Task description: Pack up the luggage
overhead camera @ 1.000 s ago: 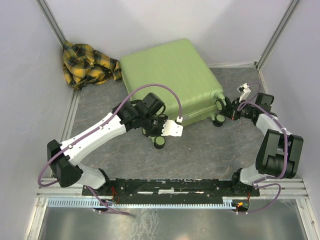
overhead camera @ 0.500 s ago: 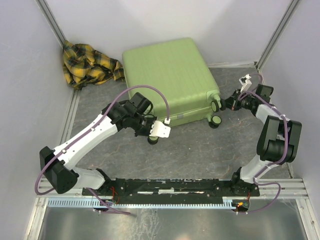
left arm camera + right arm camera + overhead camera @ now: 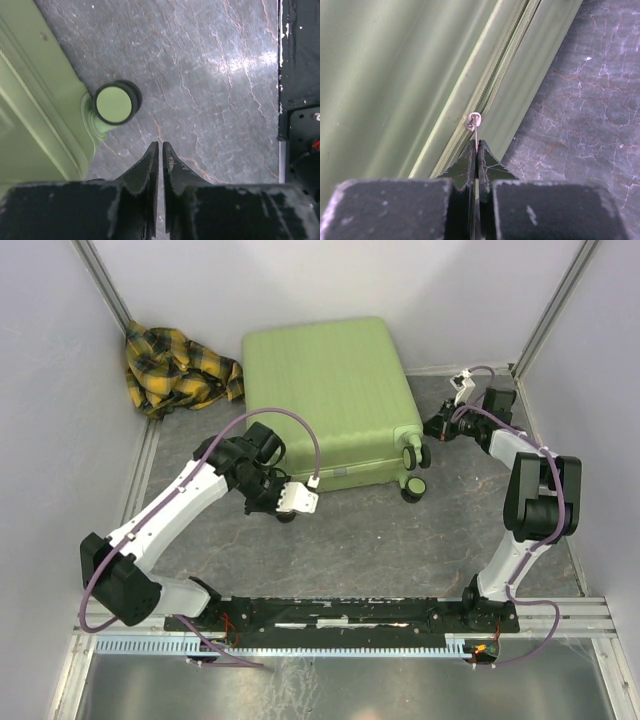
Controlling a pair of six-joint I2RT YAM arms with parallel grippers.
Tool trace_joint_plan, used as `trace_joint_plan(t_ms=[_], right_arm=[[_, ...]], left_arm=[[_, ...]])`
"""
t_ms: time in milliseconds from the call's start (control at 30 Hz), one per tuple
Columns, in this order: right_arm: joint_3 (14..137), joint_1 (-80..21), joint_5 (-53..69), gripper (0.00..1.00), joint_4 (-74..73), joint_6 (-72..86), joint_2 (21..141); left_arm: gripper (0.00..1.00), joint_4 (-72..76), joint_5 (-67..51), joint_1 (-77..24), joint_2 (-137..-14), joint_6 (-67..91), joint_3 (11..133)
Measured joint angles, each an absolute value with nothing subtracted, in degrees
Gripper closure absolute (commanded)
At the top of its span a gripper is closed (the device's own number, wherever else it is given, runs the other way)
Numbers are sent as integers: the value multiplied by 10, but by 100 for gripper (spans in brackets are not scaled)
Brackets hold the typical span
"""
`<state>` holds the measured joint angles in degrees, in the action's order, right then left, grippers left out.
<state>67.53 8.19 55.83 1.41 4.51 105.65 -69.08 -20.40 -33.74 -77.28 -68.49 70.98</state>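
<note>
The luggage (image 3: 322, 390), a lime-green ribbed hard-shell suitcase, lies shut and flat at the back of the floor, its black wheels (image 3: 412, 487) toward the near right. My right gripper (image 3: 438, 426) is at its right side, shut on the metal zipper pull (image 3: 474, 120) of the green zip seam (image 3: 490, 90); the right gripper (image 3: 477, 146) pinches the pull's thin tab. My left gripper (image 3: 283, 510) is low at the near-left corner. In the left wrist view the left gripper (image 3: 160, 146) is shut with nothing between its fingers, beside a green-capped wheel (image 3: 114, 103) and the shell (image 3: 30, 115).
A yellow plaid cloth (image 3: 180, 365) is bunched in the back left corner. White walls with metal corner posts (image 3: 548, 310) close in the grey stone-patterned floor (image 3: 380, 540). The black base rail (image 3: 340, 612) runs along the near edge.
The suitcase has swung and slid left, now squarer to the back wall. My right gripper moved farther back along its right side with the zipper pull. My left arm shifted left.
</note>
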Motion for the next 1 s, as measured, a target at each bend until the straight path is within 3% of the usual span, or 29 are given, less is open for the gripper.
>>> trace_joint_plan(t_ms=[100,233,467,600,833,1000], right_arm=[[670,61,547,98,40,50,1056],[639,44,515,98,80,55,1035],[581,11,454,98,135,63,992],[551,-25,433,98,157,80,971],[486,-118,415,98,190,104,924],[447,-186,398,98,223,129,903]], left_arm=[[60,-723,-224,-325,-769,-687,731],[48,-730,-260,-309,-752,-660,763],[40,-637,-316,-282,-734,-472,859],[31,-568,-330,-248,-760,-366,910],[26,-478,-289,-210,-882,-186,1019],[23,-464,-209,-206,-1013,-115,1164]])
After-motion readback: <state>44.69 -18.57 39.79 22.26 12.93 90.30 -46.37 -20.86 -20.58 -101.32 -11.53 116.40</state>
